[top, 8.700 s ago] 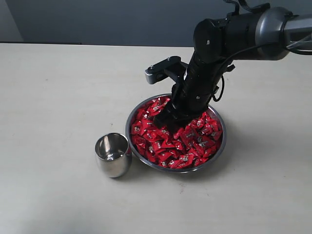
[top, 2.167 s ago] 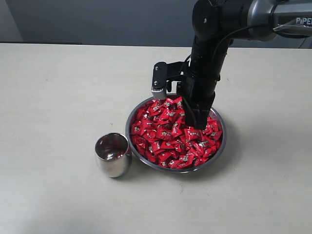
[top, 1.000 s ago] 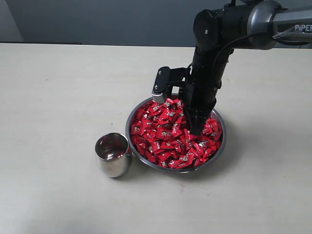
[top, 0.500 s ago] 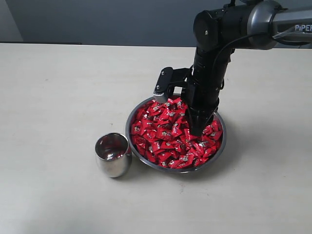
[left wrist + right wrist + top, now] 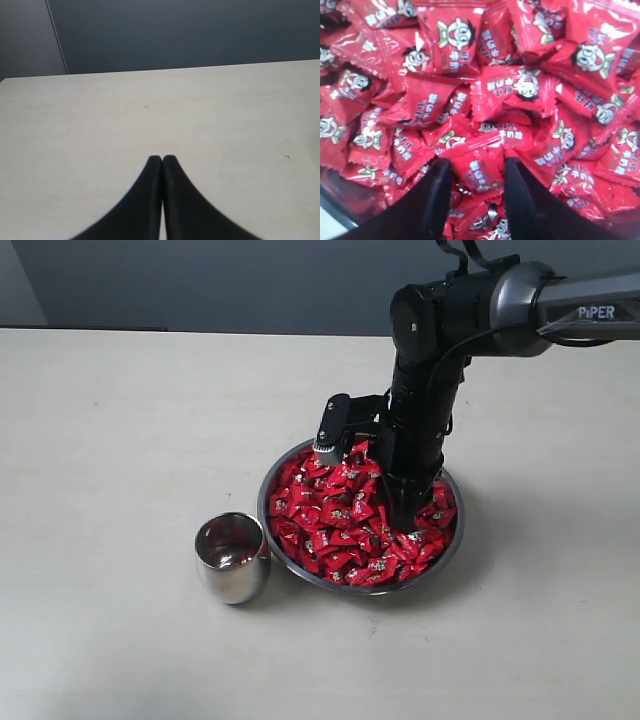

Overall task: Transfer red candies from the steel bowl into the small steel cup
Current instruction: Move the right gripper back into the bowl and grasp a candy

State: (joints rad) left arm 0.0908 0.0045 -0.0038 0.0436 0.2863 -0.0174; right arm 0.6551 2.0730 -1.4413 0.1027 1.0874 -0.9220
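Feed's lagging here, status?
Left pincer shut, over table. Right pincer open, straddling a candy in the bowl. Cup beside bowl, nothing in the way.

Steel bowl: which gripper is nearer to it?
Right. The right gripper is down among the red candies in the steel bowl, jaws apart; the left gripper sits shut over the table, with no bowl in its view.

Exterior view: raised, well back from the steel bowl (image 5: 263, 502), facing obliquely down across the table (image 5: 120, 420) to the dark wall (image 5: 200, 280); bowl near centre. Right wrist view: directly over the bowl, very near, facing down onto the red candies (image 5: 520, 90), which the exterior view also shows. Left wrist view: low, facing along the table to the wall, both shared with the exterior view
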